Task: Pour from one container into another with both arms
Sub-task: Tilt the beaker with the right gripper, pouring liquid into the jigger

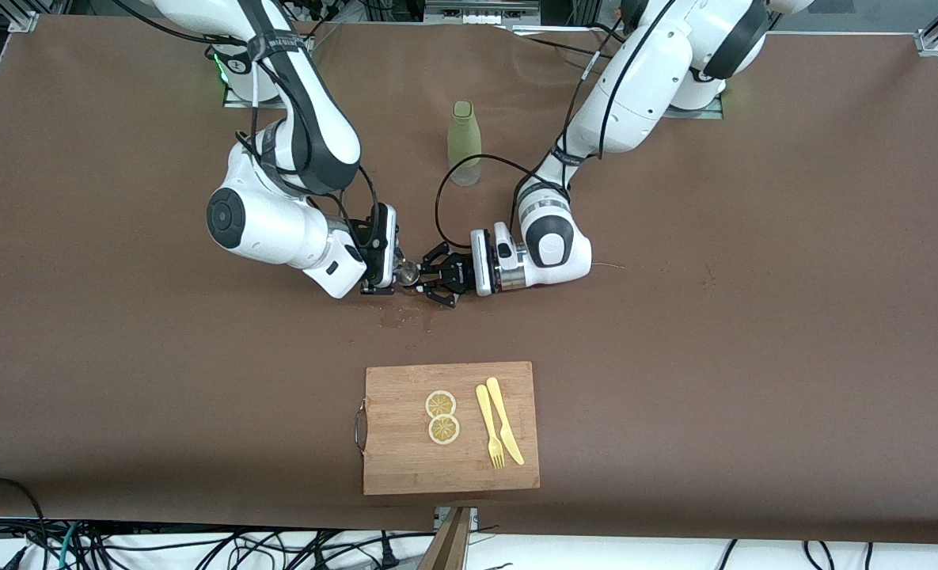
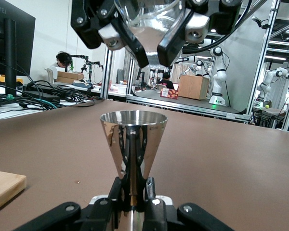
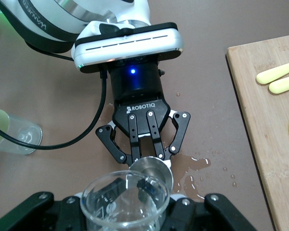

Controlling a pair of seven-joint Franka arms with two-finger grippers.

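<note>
Two white jointed robot arms meet at the middle of the brown bench [image 1: 120, 356]. The left tool [image 1: 431, 276] is clamped on the stem of a polished steel cone-shaped measuring cup [image 2: 133, 139], standing upright — directly above it the right tool [image 1: 379, 273] grips a clear glass cup [image 3: 126, 199], whose rim is tipped down over the steel cup's open mouth. A small wet patch [image 3: 195, 168] glistens on the bench beside the steel cup. A pale green capped bottle [image 1: 465, 142] stands farther from the front camera, between the two arms' bases. Nearer the camera lies a wooden cutting board [image 1: 453, 467] carrying two lemon slices [image 1: 442, 416], a yellow fork [image 1: 489, 425] and a yellow knife [image 1: 504, 419].
</note>
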